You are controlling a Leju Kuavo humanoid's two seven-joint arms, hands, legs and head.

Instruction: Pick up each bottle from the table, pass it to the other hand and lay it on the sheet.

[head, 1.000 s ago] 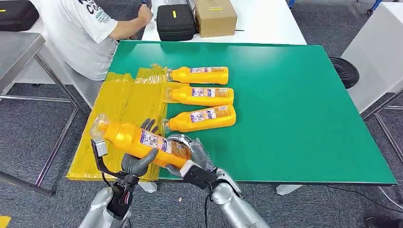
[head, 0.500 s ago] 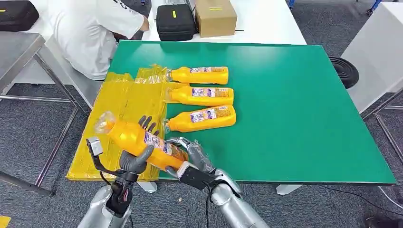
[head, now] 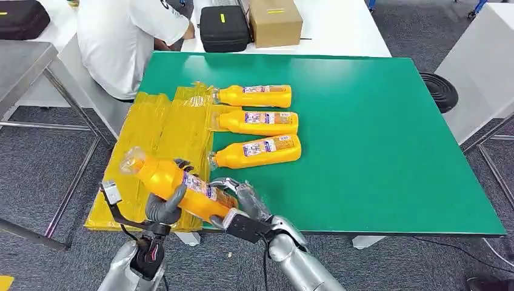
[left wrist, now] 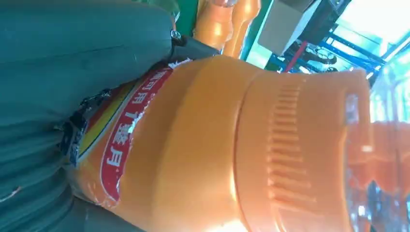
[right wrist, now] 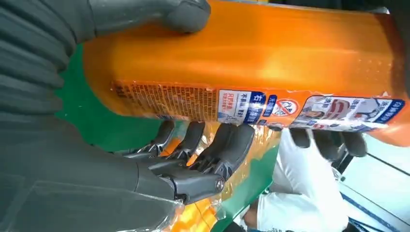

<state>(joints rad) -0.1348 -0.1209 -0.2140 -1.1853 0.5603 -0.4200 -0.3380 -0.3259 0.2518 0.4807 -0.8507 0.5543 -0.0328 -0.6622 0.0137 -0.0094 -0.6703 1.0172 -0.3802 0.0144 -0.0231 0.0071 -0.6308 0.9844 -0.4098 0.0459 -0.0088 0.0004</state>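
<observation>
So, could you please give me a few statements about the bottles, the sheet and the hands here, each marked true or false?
1. Three orange bottles lie on the green table. True: far, middle, near.
2. The left hand grips the held orange bottle. True.
3. The held bottle rests flat on the yellow sheet. False: it is tilted, up in the hands.
4. The right hand is away from the held bottle. False: its fingers reach under the bottle's base end.
</observation>
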